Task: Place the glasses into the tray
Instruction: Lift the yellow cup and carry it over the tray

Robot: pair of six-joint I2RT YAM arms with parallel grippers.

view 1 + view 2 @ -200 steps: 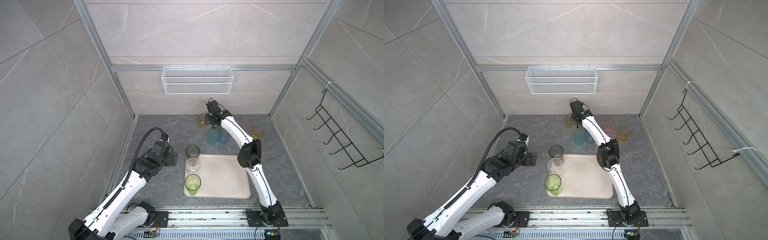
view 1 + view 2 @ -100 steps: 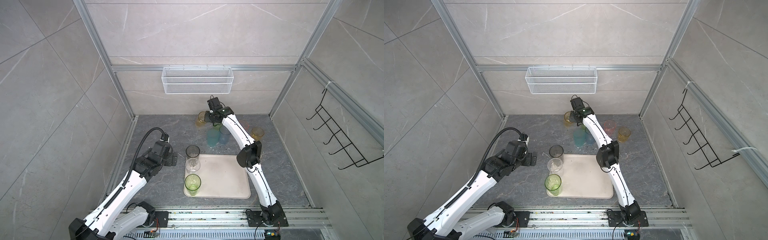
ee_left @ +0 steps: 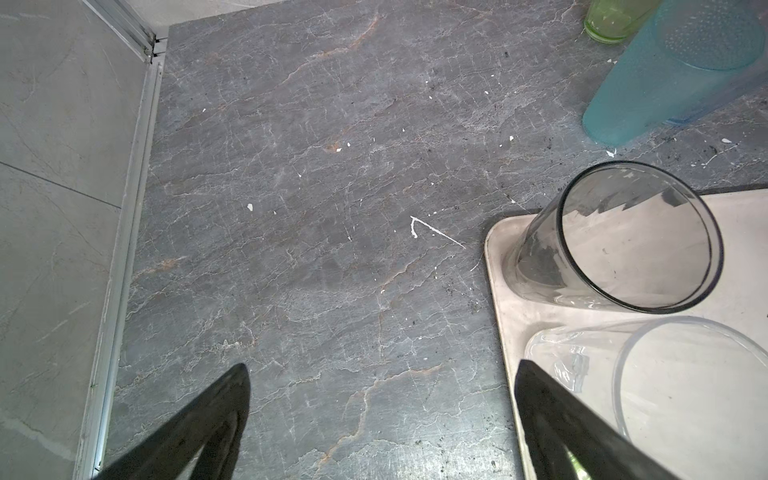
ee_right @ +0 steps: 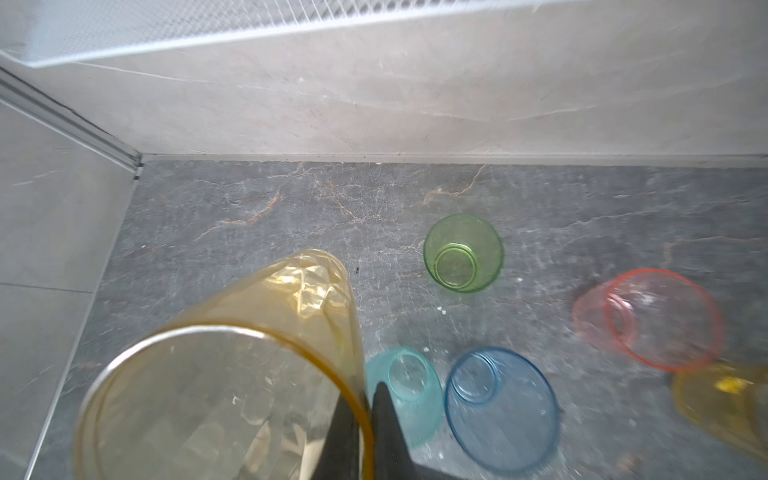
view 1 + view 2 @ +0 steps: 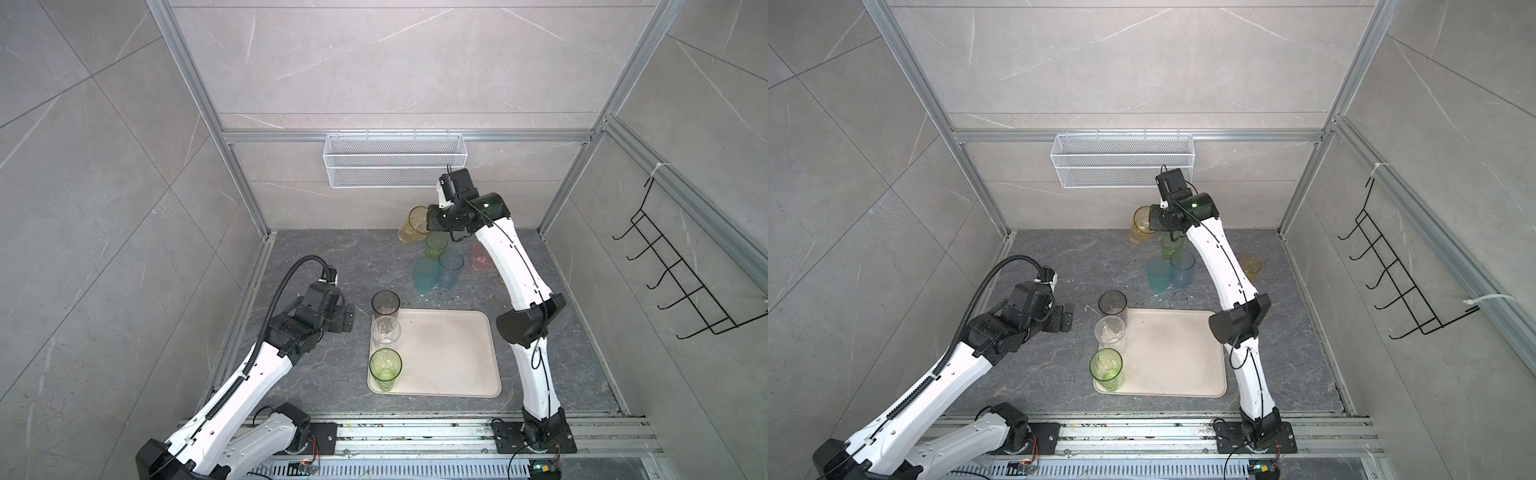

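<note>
My right gripper [image 5: 432,220] [image 4: 365,399] is shut on the rim of an amber glass [image 5: 412,226] [image 5: 1142,224] [image 4: 232,374], held tilted in the air near the back wall. Below it on the floor stand a short green glass [image 4: 463,253], a teal glass [image 5: 426,274], a blue glass [image 5: 451,268], a pink glass [image 4: 652,320] and a second amber glass [image 5: 1250,266]. The tray [image 5: 449,353] holds a smoky grey glass [image 5: 385,305], a clear glass [image 5: 385,330] and a green glass [image 5: 385,368] along its left edge. My left gripper [image 5: 347,322] [image 3: 380,370] stands open, empty, left of the tray.
A white wire basket [image 5: 395,166] hangs on the back wall just above the right wrist. A black hook rack [image 5: 673,270] is on the right wall. Metal frame posts line the corners, and the right arm reaches over the floor right of the tray.
The right gripper has risen with the amber glass, lifting it off the floor by the back wall. The left arm has not moved.
</note>
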